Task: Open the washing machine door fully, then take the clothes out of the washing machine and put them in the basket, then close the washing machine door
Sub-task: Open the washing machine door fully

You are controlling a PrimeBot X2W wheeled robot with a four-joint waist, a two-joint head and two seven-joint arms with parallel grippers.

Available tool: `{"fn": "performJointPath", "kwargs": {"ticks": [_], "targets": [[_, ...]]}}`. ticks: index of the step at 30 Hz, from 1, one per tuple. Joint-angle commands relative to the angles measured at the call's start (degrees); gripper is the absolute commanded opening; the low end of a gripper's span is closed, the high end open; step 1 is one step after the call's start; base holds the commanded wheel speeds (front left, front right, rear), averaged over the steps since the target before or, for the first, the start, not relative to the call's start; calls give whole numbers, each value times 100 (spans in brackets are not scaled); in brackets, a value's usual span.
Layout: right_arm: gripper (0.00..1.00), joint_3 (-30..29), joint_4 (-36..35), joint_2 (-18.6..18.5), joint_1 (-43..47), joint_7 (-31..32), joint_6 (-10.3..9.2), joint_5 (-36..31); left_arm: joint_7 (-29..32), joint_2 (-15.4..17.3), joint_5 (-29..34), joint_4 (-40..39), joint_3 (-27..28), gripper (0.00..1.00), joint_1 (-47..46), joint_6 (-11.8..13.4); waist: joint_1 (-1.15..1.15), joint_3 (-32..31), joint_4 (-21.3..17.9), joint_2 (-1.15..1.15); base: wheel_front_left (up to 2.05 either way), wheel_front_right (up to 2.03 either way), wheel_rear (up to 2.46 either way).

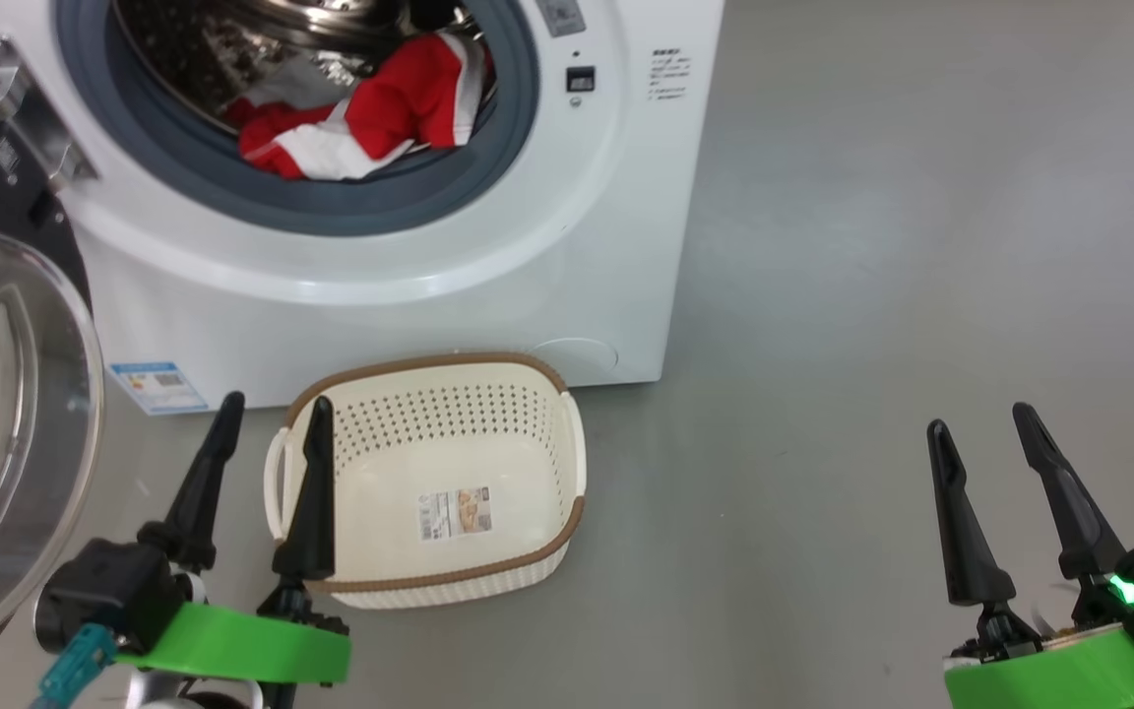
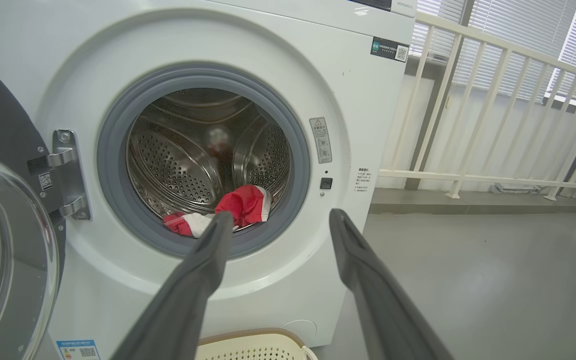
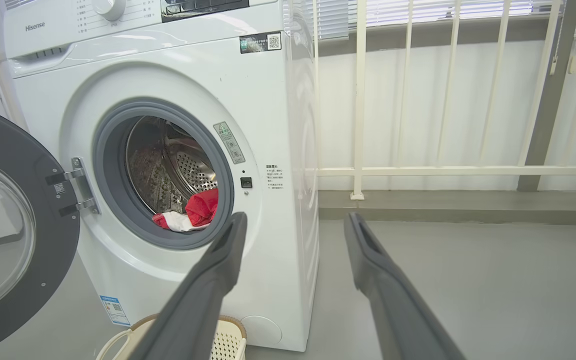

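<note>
Now: clothes point(image 1: 360, 123) lie at the front lip of the drum in the washing machine point(image 1: 429, 295); basket point(image 1: 429, 361) stands empty below.
Handling: soft, light and floppy; they will probably drape.
Hold: pinch the bunched red top.
Pincers: left gripper point(image 1: 277, 402) and right gripper point(image 1: 980, 418) both spread wide, empty.

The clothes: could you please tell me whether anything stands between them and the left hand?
Nothing visible does. The washing machine door hangs open at the left, so the clothes lie exposed in the drum ahead of the open left hand.

Grey floor point(image 1: 872, 246), cream railing point(image 3: 418, 170) on raised ledge point(image 3: 443, 205), slatted window blinds point(image 2: 518, 20) behind
</note>
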Motion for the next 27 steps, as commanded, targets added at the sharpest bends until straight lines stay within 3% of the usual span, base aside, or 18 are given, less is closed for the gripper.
{"fn": "performJointPath", "kwargs": {"ticks": [1,11,27], "targets": [[100,140,-178,-25,-20,-55,35,40,-48,128,42,-178,162,100,-20,26,0,-147,-149,0,0,0,0],[100,6,-400,-25,465,-48,35,0,-67,188,154,-169,69,100,451,115,0,-528,-370,0,0,0,0],[100,-182,-674,-25,990,20,35,39,-2,225,237,-284,-78,100,910,247,0,-849,-296,0,0,0,0]]}}
